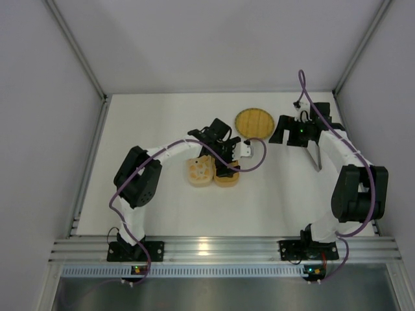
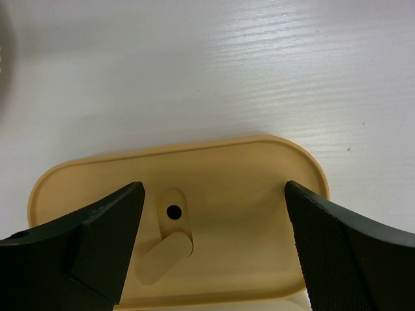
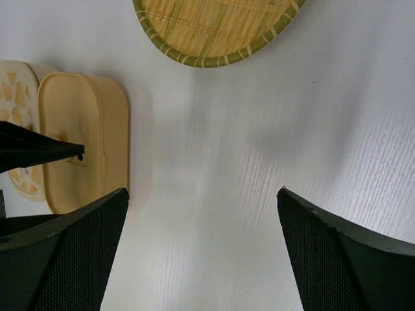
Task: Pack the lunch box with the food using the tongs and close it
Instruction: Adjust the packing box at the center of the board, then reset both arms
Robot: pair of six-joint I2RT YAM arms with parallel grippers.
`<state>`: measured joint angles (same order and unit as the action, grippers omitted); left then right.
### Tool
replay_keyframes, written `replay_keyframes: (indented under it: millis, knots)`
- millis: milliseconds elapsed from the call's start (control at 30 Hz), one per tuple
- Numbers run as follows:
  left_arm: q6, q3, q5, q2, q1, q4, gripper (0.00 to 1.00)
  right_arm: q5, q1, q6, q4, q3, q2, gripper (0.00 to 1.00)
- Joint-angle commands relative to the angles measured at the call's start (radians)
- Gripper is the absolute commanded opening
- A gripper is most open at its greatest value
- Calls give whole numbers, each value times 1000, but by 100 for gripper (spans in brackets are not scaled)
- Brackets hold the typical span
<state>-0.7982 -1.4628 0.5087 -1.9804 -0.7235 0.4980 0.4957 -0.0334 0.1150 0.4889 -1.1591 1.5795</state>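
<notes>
- The left gripper (image 2: 214, 185) is spread wide, right over the yellow lunch box (image 2: 259, 162). The box's long side runs front to back, from finger to finger.
- The right gripper (image 1: 301, 133) is spread wide too, holding nothing.
- The tongs (image 1: 315, 157) lie just below it, at the middle right.
- I cannot see any food.

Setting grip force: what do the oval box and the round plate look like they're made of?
oval box: probably plastic. It has a smooth matte tan surface, a moulded rounded rim, and a small tab beside a hole. Whether this part is the base or the lid is unclear.
round plate: woven bamboo-like strips, yellow, with visible weave and a green wrapped rim.
</notes>
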Motion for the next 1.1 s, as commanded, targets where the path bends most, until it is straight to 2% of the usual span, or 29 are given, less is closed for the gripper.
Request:
replay_keyframes:
  millis: [0, 300, 600, 700, 900, 1067]
  knots:
    - [-32, 85, -113, -123, -28, 83, 94, 20, -23, -14, 20, -16, -30, 95]
    - [-16, 52, -124, -92, -28, 115, 95, 38, -26, -5, 23, -21, -52, 97]
    - [62, -224, -108, 52, -28, 243, 98, 61, -26, 25, 19, -53, -96, 99]
    - [99, -260, -114, 113, -28, 240, 98, 64, -26, 29, 14, -62, -116, 99]
    - [342, -209, -173, 255, -14, 192, 98, 67, -22, -6, 17, -44, -157, 99]
    - [546, -76, -191, 388, 111, 243, 98, 69, -13, -58, 1, 30, -220, 99]
